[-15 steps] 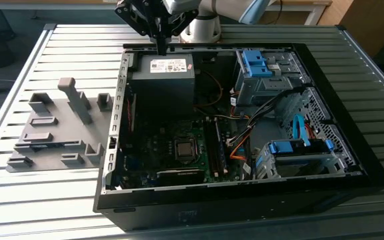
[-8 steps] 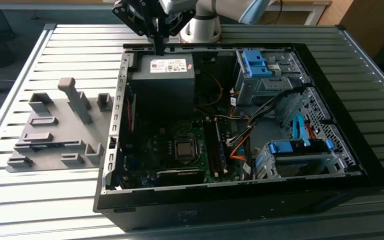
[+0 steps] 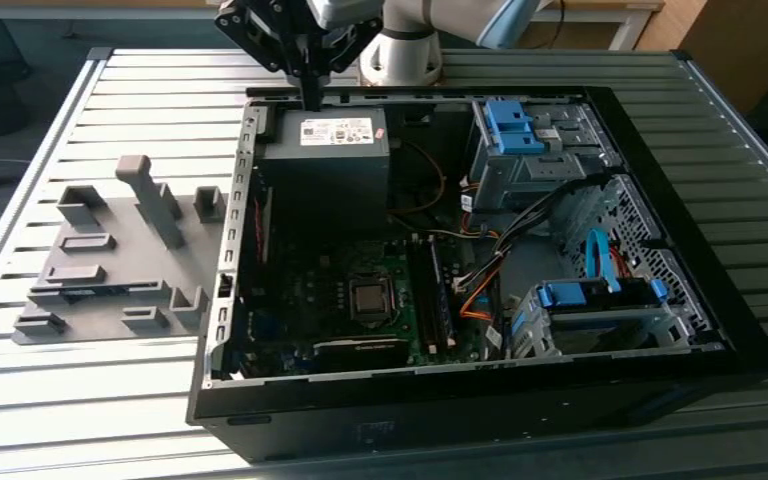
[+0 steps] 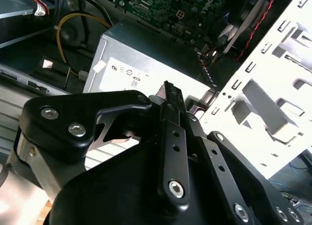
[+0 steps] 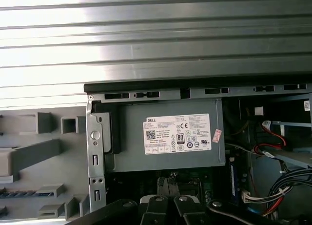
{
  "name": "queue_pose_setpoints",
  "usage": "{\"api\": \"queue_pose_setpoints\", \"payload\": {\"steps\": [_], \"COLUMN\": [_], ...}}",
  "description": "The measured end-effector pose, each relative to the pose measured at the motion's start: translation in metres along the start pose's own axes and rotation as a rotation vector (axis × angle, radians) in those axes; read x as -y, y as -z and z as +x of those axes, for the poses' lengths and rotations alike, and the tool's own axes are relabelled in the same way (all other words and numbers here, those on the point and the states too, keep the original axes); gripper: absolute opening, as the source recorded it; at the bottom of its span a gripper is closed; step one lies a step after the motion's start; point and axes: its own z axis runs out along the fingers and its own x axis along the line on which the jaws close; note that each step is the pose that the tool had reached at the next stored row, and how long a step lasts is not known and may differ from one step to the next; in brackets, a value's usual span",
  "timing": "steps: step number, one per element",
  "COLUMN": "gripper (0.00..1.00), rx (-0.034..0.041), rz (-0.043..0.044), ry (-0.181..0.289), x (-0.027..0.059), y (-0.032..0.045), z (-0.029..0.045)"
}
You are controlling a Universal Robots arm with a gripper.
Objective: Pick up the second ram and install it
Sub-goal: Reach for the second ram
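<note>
Blue-green board: a thin blue-green strip of circuit board (image 3: 434,310) stands on edge among the long black plastic slots (image 3: 419,290) of the motherboard, just beside the square silver processor socket (image 3: 369,298). I cannot tell whether it is the second ram or another stick.
My fingers: on my black gripper (image 3: 313,97) (image 4: 168,87) the fingers (image 4: 174,137) are drawn together into one narrow tip. I see no gap between them, and they hold nothing.
Where I hang: over the far edge of the open black computer case (image 3: 518,410), above the grey metal power supply box (image 3: 324,165) (image 5: 170,156) and well apart from the slots.
Around the case: it lies on the slatted metal worktop (image 3: 91,400). A grey plastic fixture plate with upright blocks (image 3: 131,270) sits just beside it, toward the worktop's edge at the exterior view's left.
Step, as I judge it: I am between stations and empty, with no stick in my grasp.
Doing it well, as I judge it: a board this thin wants a hold on its long edges, kept on edge and square to the slot. Pressure should be even at both ends, never a twist. I should also stay clear of the case rim and the loose cables.
Writing: a white printed label (image 5: 178,133) (image 3: 337,131) on the power supply carries dark text lines, a code square and round badges. A small pink sticker (image 5: 217,134) sits at its corner. I leave the print unread.
Strip's own marking: too small to tell.
</note>
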Motion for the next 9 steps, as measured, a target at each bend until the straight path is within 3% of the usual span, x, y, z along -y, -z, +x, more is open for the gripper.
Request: {"api": "queue_pose_setpoints", "payload": {"steps": [9], "gripper": [0.11], "rx": [0.0], "rz": [0.0], "ry": [0.0], "x": [0.0006], "y": [0.0001], "z": [0.0073]}}
